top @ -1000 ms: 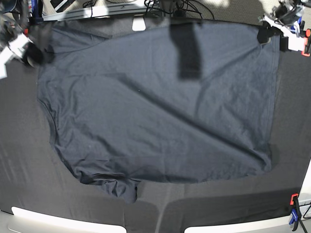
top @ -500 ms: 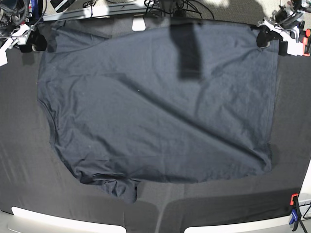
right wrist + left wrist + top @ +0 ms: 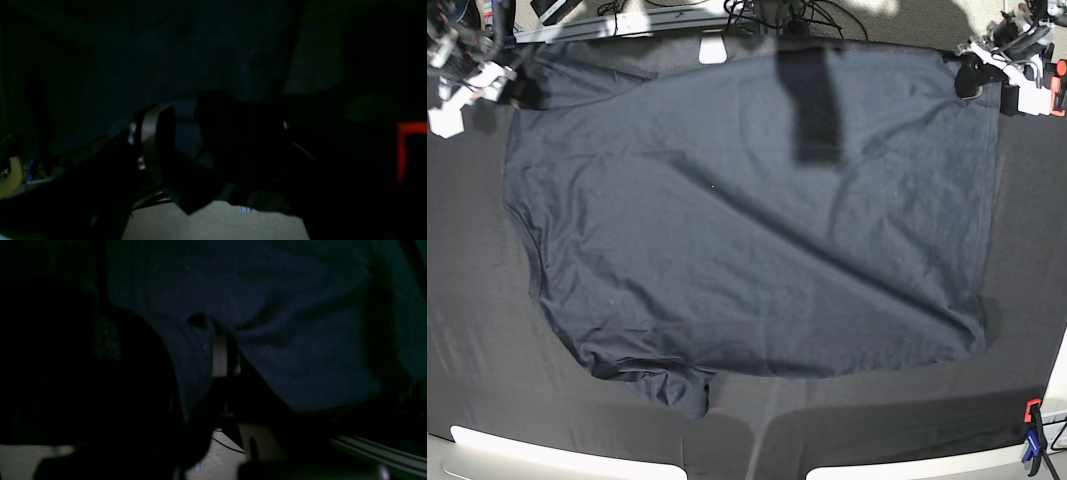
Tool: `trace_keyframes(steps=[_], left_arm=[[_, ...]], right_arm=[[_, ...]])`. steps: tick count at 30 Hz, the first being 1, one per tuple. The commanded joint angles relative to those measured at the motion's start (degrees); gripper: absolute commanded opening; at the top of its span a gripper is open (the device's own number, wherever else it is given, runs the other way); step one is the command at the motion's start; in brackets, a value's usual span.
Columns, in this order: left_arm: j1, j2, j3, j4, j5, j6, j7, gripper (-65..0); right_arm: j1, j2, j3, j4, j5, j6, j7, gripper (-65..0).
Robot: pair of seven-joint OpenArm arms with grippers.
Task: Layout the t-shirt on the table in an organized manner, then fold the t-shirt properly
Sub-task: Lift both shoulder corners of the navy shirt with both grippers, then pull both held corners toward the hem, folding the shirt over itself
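Charcoal t-shirt (image 3: 757,210) lies spread on the table (image 3: 467,330); left pincer (image 3: 975,75) clamps its corner, right pincer (image 3: 502,85) gapes wide.

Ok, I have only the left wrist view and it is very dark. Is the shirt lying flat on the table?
Observer: Mostly. In the base view the t-shirt is spread wide over the table, with one bunch at its near edge.
Operator: Where is the other arm?
Observer: The right gripper is at the shirt's far corner, on the base view's left, and its jaws look apart.
Operator: Are there other wrinkles?
Observer: Yes, a long crease runs diagonally across the middle of the shirt.
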Motion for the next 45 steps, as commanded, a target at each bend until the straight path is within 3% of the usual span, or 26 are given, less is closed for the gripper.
trace_keyframes(steps=[1,10,13,15,18,22,28,32,37,45], left_arm=[[0.3,-0.7,-0.4,0.5,-0.7,-0.2,-0.3,-65.0],[0.3,-0.7,-0.4,0.5,-0.7,-0.2,-0.3,-65.0],[0.3,-0.7,-0.4,0.5,-0.7,-0.2,-0.3,-65.0],[0.3,-0.7,-0.4,0.5,-0.7,-0.2,-0.3,-65.0],[0.3,-0.7,-0.4,0.5,-0.7,-0.2,-0.3,-65.0],[0.3,-0.7,-0.4,0.5,-0.7,-0.2,-0.3,-65.0],[0.3,-0.7,-0.4,0.5,-0.7,-0.2,-0.3,-65.0],[0.3,-0.7,-0.4,0.5,-0.7,-0.2,-0.3,-65.0],[0.3,-0.7,-0.4,0.5,-0.7,-0.2,-0.3,-65.0],[0.7,-0.6,-0.7,3.8,-1.4,-0.2,0.0,-65.0]], right_arm=[[-0.2,1.1,0.6,0.7,1.4,0.8,1.5,-27.1],[1.0,0.9,0.6,0.7,-0.4,0.8,3.2,-27.1],[3.0,0.0,0.6,0.7,-8.2,-3.5,5.6,-27.1],[4.4,-1.0,0.6,0.7,-12.2,-3.8,7.1,-27.1],[7.5,-3.1,0.6,0.7,-13.2,-3.5,3.1,-27.1],[9.1,-5.5,-0.6,0.7,-10.0,-0.2,0.6,-27.1],[8.9,-6.2,-3.7,0.8,-9.0,0.8,-2.8,-28.1],[8.8,-6.2,-2.5,1.0,-9.1,0.8,-2.8,-38.9],[8.8,-6.1,2.1,1.0,-9.1,0.8,-2.8,-60.4],[5.4,-5.5,7.6,5.5,-8.6,0.8,-2.8,-61.9]])
